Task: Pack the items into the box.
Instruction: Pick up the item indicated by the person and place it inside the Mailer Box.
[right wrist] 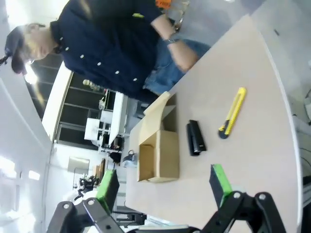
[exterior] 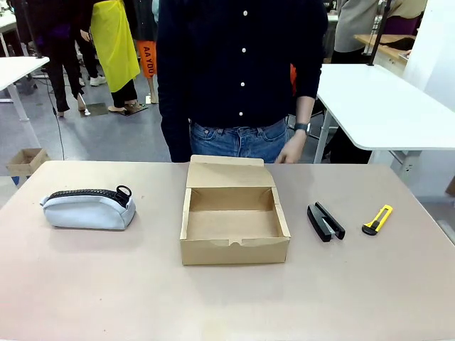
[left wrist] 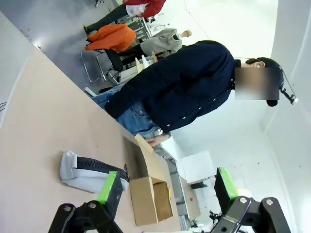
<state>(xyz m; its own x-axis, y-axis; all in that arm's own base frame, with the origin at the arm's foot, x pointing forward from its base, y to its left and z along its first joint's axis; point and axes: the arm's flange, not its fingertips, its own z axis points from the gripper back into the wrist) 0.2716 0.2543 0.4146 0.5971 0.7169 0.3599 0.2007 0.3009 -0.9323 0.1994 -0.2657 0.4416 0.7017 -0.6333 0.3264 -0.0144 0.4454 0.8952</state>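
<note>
Right wrist view: stapler (right wrist: 196,137) lies beyond the spread right pincer (right wrist: 164,180).

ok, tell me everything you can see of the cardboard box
The box is shallow, plain brown cardboard, rectangular, sitting flat near the middle of the table. Its hinged lid stands open at the far side, toward the person. The inside is empty. Only the table touches it; the pouch to its left and the stapler to its right lie apart.
</note>
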